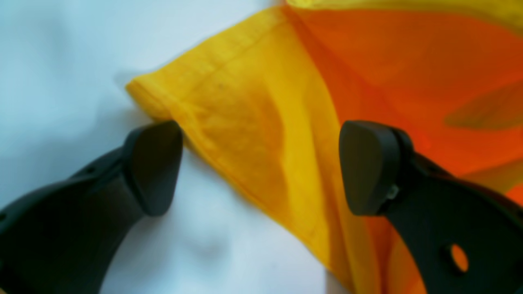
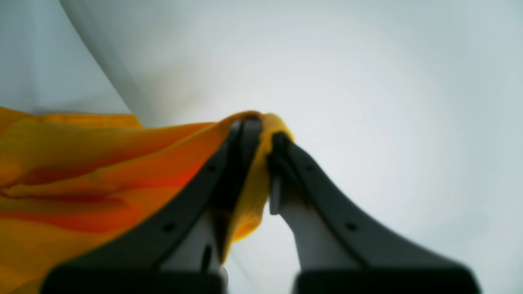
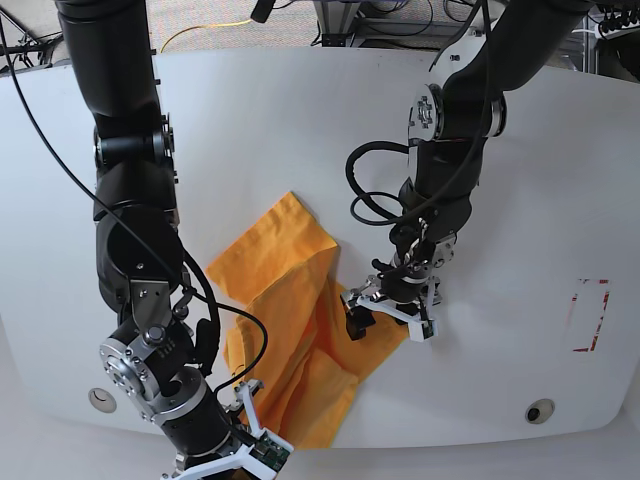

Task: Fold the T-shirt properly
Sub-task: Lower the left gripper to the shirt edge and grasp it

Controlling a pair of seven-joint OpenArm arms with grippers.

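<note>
My right gripper (image 2: 264, 136) is clamped on a bunched edge of the T-shirt (image 3: 290, 320), cloth pinched btwn both jaws. My left gripper (image 1: 261, 167) is spread wide, straddling a hemmed yellow corner w/o gripping it. Shirt lies crumpled mid white table (image 3: 520, 180), btwn my two arms.

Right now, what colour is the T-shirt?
The T-shirt is plain orange-yellow, seen best in the base view.
</note>
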